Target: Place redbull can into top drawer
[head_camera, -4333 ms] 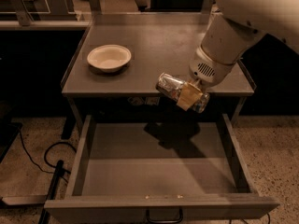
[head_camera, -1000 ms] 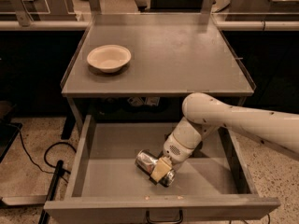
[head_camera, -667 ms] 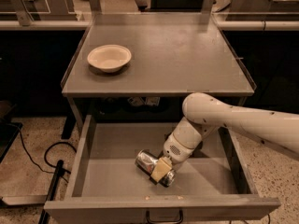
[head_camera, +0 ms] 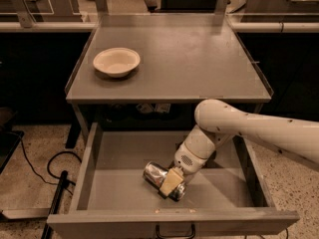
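The top drawer (head_camera: 99, 193) is pulled wide open below the tabletop, with its dark loop handle (head_camera: 174, 231) at the front edge. The redbull can (head_camera: 155, 175) lies on its side inside the drawer, near the front middle of the drawer floor. My gripper (head_camera: 171, 184) reaches down into the drawer from the right on a white arm and is opening at the can, with a tan finger (head_camera: 170, 181) across the can's right end.
A cream round bowl (head_camera: 116, 61) sits on the grey tabletop (head_camera: 199, 54) at the left. Black cables (head_camera: 37, 171) lie on the speckled floor left of the drawer. The drawer's side walls (head_camera: 249, 171) stand on either side of the arm.
Since 4.3 s ago the gripper has carried the can from above the drawer down to its floor. Over the last second nothing has visibly moved.
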